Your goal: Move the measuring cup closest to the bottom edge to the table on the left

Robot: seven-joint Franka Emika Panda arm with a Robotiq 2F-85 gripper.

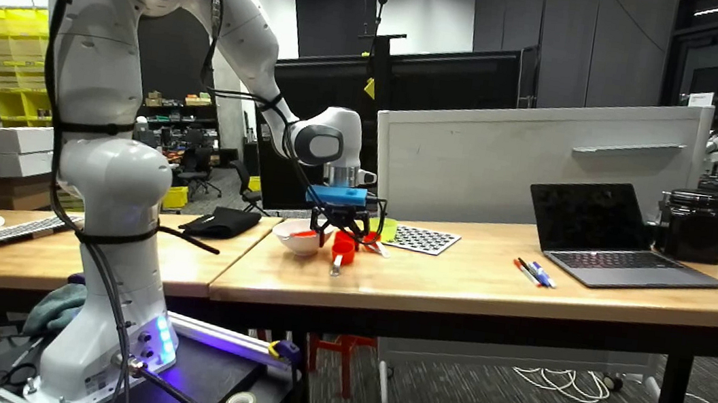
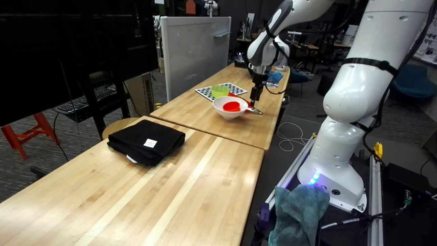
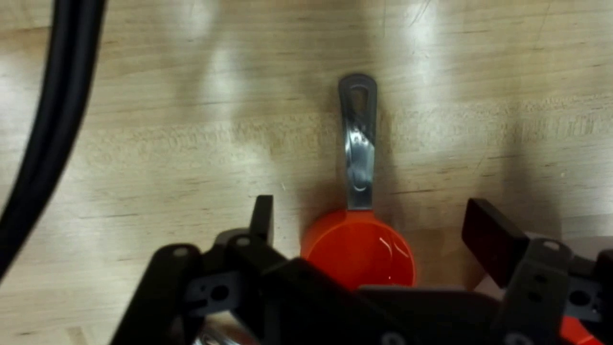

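Item: cup (image 3: 359, 251) beside bowl (image 2: 228, 115), unclamped

Placed: on the bench (image 1: 445, 277), just beside the bowl, on the side away from the table (image 2: 170, 194). Gripper (image 3: 371, 223), single: fingers (image 3: 493, 242) parted, nothing held. In the wrist view the cup is framed by them, clear on both sides, the wider gap toward the bowl; fingertip height against the cup cannot be told. Handle (image 3: 359, 158): laid square to the closing line, pointed past the bowl toward the bench edge nearest the base (image 1: 83, 339), bare wood around it. Room: the bowl, a second cup (image 2: 231, 106) inside, is stood between cup and table; after gripping, a lift over its rim seems called for. The bowl-side finger is set close to the bowl; a nudge may be risked. Beyond the bowl, bare wood is offered on the table beside the cloth (image 2: 136, 137)
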